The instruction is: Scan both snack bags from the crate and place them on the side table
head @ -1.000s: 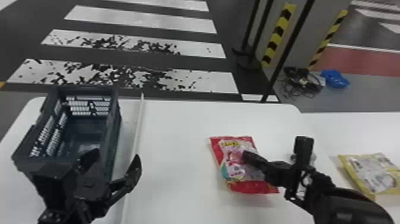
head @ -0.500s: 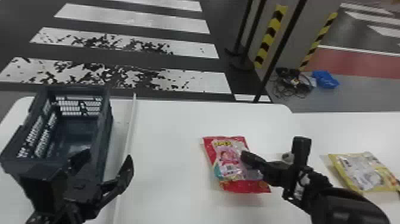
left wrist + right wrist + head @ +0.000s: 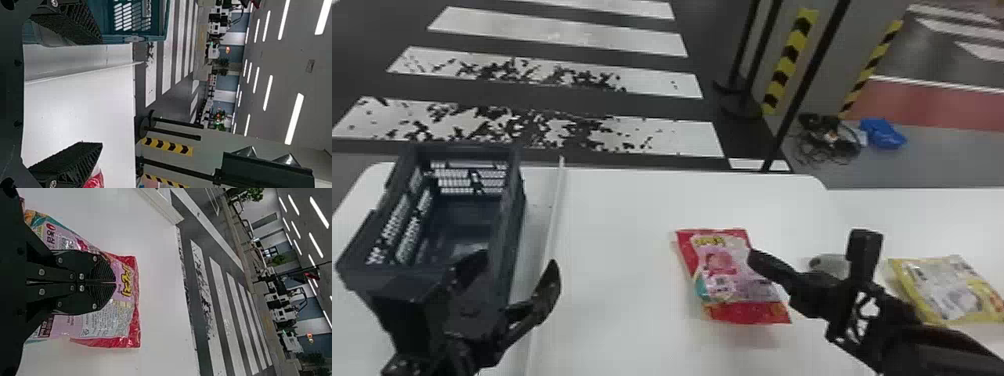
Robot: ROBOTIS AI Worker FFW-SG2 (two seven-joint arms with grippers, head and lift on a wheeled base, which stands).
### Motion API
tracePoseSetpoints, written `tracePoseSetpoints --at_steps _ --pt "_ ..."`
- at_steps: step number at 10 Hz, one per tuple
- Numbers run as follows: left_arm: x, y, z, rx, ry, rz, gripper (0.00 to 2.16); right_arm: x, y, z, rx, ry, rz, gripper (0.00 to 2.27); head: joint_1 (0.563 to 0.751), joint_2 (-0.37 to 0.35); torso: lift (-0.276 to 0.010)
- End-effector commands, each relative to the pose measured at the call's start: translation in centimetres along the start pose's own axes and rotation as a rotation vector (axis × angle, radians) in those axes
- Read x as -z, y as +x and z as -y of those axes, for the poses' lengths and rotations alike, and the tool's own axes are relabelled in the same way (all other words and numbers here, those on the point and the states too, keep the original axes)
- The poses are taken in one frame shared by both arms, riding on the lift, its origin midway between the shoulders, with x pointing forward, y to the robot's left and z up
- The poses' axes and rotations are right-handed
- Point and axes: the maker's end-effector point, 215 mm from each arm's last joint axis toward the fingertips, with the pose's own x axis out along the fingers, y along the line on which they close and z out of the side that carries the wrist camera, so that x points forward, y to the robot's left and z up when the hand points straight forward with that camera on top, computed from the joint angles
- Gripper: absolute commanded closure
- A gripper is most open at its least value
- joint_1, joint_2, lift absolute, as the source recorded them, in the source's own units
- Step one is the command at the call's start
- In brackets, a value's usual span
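Note:
The red and pink snack bag (image 3: 727, 270) is at mid-table in the head view, lying near my right gripper (image 3: 756, 259). In the right wrist view the right gripper (image 3: 116, 282) has its fingers together above the bag (image 3: 124, 323), which spreads out on both sides of them. Farther right, the yellow snack bag (image 3: 952, 290) lies flat on a white surface. My left gripper (image 3: 516, 267) stands open by the near right part of the dark crate (image 3: 514, 200). Nothing is between the fingers of the left gripper (image 3: 100, 94) in the left wrist view.
A thin white strip (image 3: 552, 225) runs along the table just right of the crate. Behind the right gripper lies a rounded grey object (image 3: 827, 265), partly hidden. Black posts and a striped pillar (image 3: 789, 60) stand past the table's far edge.
The whole head view has shifted slightly, with table, crate and bags a little farther left in it. Against the table, the left gripper and the red bag stand nearly where they were; the right gripper has moved up and to the right.

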Motion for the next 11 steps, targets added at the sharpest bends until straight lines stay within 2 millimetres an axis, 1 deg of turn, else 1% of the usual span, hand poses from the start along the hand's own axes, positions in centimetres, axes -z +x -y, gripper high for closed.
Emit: tracePoseSetpoints --at_steps 1,3,4,5,6,7,8,9,10,11 --pt "0.0 0.0 0.0 0.000 0.002 -0.001 0.07 -0.8 -1.8 1.6 0.031 0.017 0.019 2.26 0.695 -0.218 -0.095" --pt "-0.1 0.0 0.0 0.001 0.001 0.002 0.07 -1.1 -3.6 2.5 0.042 0.024 0.032 2.26 0.695 -0.256 -0.095" --pt "-0.2 0.0 0.0 0.001 0.001 0.004 0.07 -0.3 -3.9 2.0 0.021 0.033 0.013 2.26 0.695 -0.268 -0.095" --pt "0.0 0.0 -0.1 -0.001 0.001 0.001 0.07 0.6 -4.2 0.9 -0.015 0.060 0.001 2.26 0.695 -0.272 -0.095" --pt "0.2 0.0 -0.1 -0.001 -0.001 -0.002 0.07 1.8 -4.1 -0.6 -0.051 0.081 -0.008 2.26 0.695 -0.266 -0.095" --pt "0.2 0.0 -0.1 -0.001 -0.001 -0.002 0.07 2.5 -3.8 -1.2 -0.061 0.092 -0.015 2.26 0.695 -0.260 -0.095" --pt "0.2 0.0 -0.1 0.001 -0.002 -0.002 0.07 2.9 -3.6 -2.2 -0.086 0.097 -0.016 2.26 0.695 -0.249 -0.095" --pt "0.2 0.0 0.0 0.002 -0.001 -0.002 0.07 3.1 -3.5 -2.7 -0.100 0.102 -0.019 2.26 0.695 -0.237 -0.095" --pt "0.4 0.0 0.0 0.003 -0.006 -0.006 0.07 3.5 -3.4 -2.4 -0.091 0.098 -0.030 2.26 0.695 -0.226 -0.095" --pt "0.4 0.0 0.0 0.004 -0.008 -0.005 0.07 4.4 -3.2 -2.0 -0.083 0.111 -0.054 2.26 0.695 -0.224 -0.095"
